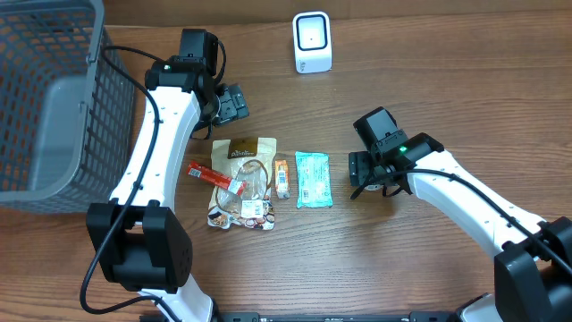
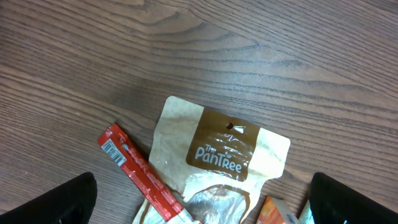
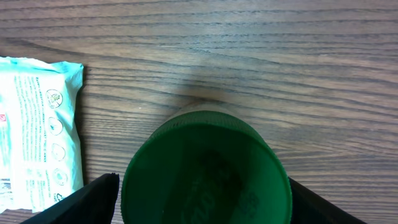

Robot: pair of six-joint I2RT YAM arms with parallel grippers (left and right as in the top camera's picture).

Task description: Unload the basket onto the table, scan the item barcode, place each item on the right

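Right of centre in the overhead view, low over the brown wood-grain table (image 1: 429, 80): right gripper (image 1: 359, 174), jaws spread to either side of a dark green round plastic container (image 3: 205, 168). From the wrist camera, black fingers (image 3: 93, 202) right at the container's two flanks (touching or just short, cannot tell), so no saying whether gripped or merely straddled. Container's round face toward that camera, filling the lower middle of the frame; from above, hidden under the gripper.

Just left of it, lying flat: a pale mint rectangular plastic packet (image 1: 313, 179). Further left in a row: a small orange wrapped bar (image 1: 281, 177), a brown-and-cream foil pouch (image 1: 243, 183) printed PanTree, and a red stick-shaped sachet (image 1: 215, 176) slanted across the pouch's left edge, barcode showing at its upper end.

Above the pouch in the frame: left gripper (image 1: 234, 105), jaws fully apart, nothing between them.

At top centre, well apart from both arms: a white boxy barcode scanner (image 1: 312, 42). Upper left: a grey mesh basket (image 1: 54, 98).
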